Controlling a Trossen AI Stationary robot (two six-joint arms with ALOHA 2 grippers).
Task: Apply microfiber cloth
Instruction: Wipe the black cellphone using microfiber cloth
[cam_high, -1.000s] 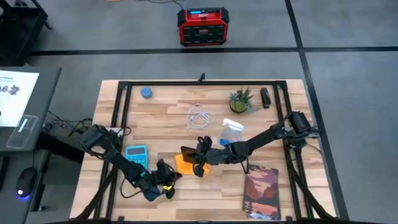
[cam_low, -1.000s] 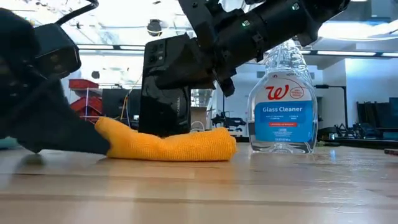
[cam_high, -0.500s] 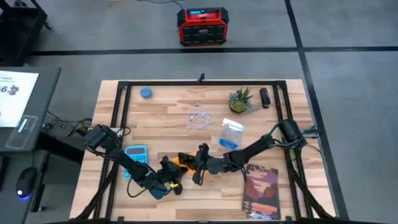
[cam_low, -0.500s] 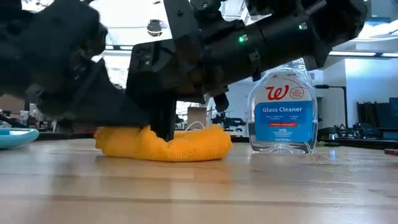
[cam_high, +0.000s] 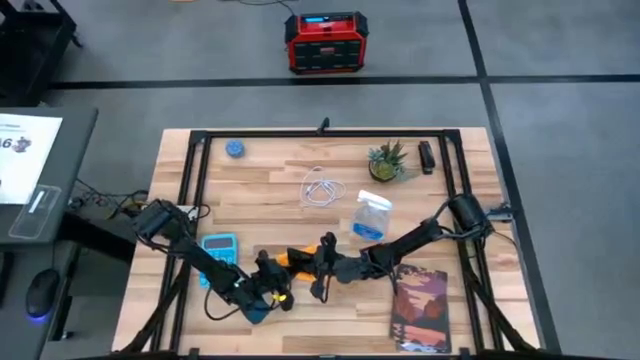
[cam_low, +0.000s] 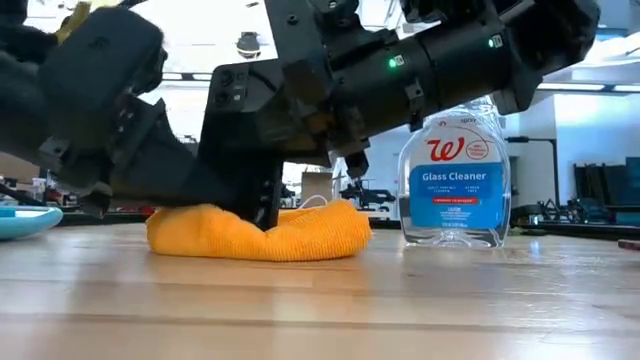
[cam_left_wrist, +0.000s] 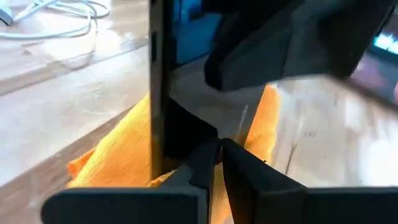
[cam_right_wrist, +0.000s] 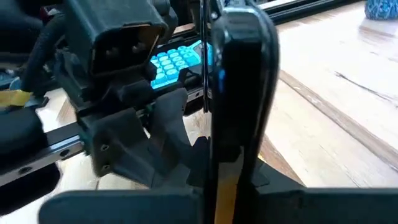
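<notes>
Orange-yellow microfiber cloth (cam_low: 258, 232) lay bunched low in the frame's centre, both arms bent over it.
We saw the right gripper (cam_high: 322, 262) pinching a black smartphone (cam_right_wrist: 239, 93) upright on edge against the cloth; the left gripper (cam_left_wrist: 214, 163) had its fingers pressed together at the cloth. Only the low view showed us the glass cleaner bottle (cam_low: 455, 170) label; the high and right wrist views showed the blue calculator (cam_high: 219, 247).

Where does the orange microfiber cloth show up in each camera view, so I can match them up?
High view: microfiber cloth a small orange patch between the two grippers, near the table's front.
Low view: cloth bunched on the tabletop, left of centre.
Left wrist view: cloth across the lower middle.
Right wrist view: only an orange sliver at the bottom.
Shared landmark: the upright black smartphone standing on the cloth.
</notes>
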